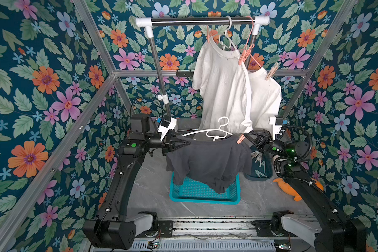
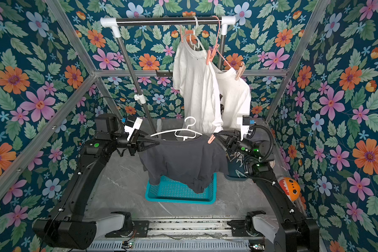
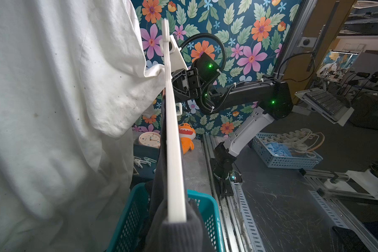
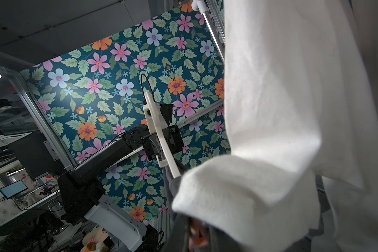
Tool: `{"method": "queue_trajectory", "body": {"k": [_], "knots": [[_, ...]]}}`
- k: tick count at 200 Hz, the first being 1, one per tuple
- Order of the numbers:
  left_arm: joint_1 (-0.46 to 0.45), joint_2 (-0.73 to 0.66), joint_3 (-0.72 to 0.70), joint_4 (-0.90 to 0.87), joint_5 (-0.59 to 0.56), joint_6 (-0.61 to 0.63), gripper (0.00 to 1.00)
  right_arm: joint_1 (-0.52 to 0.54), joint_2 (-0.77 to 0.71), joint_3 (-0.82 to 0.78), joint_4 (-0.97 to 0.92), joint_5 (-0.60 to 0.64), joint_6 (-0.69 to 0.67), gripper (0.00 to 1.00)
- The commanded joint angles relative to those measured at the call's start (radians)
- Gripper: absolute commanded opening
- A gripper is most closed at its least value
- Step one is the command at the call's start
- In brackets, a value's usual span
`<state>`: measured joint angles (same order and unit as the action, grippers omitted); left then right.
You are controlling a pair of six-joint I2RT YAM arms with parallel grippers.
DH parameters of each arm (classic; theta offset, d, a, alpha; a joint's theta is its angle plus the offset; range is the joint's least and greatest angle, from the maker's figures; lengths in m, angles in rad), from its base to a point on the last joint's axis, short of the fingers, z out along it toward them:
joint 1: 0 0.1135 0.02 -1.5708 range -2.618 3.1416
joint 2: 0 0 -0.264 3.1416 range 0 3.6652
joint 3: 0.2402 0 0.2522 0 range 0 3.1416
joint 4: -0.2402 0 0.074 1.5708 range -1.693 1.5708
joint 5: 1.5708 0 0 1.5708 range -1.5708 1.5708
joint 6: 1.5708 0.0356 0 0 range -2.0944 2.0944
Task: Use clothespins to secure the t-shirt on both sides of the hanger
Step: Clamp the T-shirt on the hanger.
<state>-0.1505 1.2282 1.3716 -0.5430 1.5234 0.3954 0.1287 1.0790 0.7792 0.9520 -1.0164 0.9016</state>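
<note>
In both top views a limp dark grey t-shirt (image 1: 207, 157) drapes over a slim white plastic hanger (image 1: 218, 132) above a perforated teal basket (image 1: 203, 193). The left gripper (image 1: 189, 141) is clamped on the hanger's cloth-covered end. The right gripper (image 1: 244, 135) nips a salmon-pink clothespin (image 1: 240, 139) at the opposite shoulder. The left wrist view shows the hanger (image 3: 172, 141) edge-on, as a smooth flat strip. The right wrist view shows the clothespin (image 4: 196, 231) blurred against grey fabric, under a soft white sleeve (image 4: 249, 196).

Two white t-shirts (image 1: 220, 87), one dark t-shirt (image 1: 207, 161), three hangers (image 1: 216, 132), one bright teal basket (image 1: 203, 199).
</note>
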Motion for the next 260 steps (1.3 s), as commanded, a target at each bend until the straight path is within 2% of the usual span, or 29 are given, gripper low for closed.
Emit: {"method": "queue_trajectory", "body": {"k": [1,29,69,86,100,127,146,156,168,189,200,260], "knots": [[0.000,-0.001,0.015,-0.023,0.146,0.049,0.00,0.002,-0.005,-0.013,0.049,-0.008,0.018,0.13],[0.000,-0.003,0.012,-0.026,0.147,0.051,0.00,0.002,-0.022,-0.018,0.016,0.004,-0.003,0.18],[0.000,-0.003,0.012,-0.031,0.145,0.051,0.00,0.002,-0.025,-0.006,-0.023,0.006,-0.022,0.42],[0.000,-0.003,0.009,-0.034,0.144,0.054,0.00,0.003,-0.030,-0.003,-0.045,0.011,-0.033,0.45],[0.001,-0.001,0.008,-0.034,0.144,0.053,0.00,0.003,-0.038,-0.005,-0.072,0.015,-0.043,0.57],[0.001,0.000,0.001,-0.031,0.140,0.053,0.00,0.002,-0.097,-0.037,-0.176,0.038,-0.107,0.71],[0.000,-0.001,-0.017,-0.030,0.074,0.048,0.00,0.001,-0.168,-0.038,-0.353,0.073,-0.197,0.85],[0.001,-0.010,-0.041,-0.007,0.040,0.032,0.00,0.000,-0.208,-0.035,-0.467,0.110,-0.251,0.87],[-0.001,-0.033,-0.098,0.100,-0.001,-0.050,0.00,-0.001,-0.252,-0.026,-0.595,0.161,-0.307,0.90],[-0.003,-0.102,-0.261,0.461,-0.070,-0.341,0.00,-0.006,-0.306,-0.002,-0.784,0.228,-0.391,0.93],[-0.003,-0.131,-0.321,0.591,-0.093,-0.432,0.00,-0.008,-0.328,0.002,-0.844,0.258,-0.416,0.93],[-0.004,-0.146,-0.335,0.485,-0.204,-0.341,0.00,-0.008,-0.371,-0.005,-1.102,0.407,-0.505,0.92]]}}
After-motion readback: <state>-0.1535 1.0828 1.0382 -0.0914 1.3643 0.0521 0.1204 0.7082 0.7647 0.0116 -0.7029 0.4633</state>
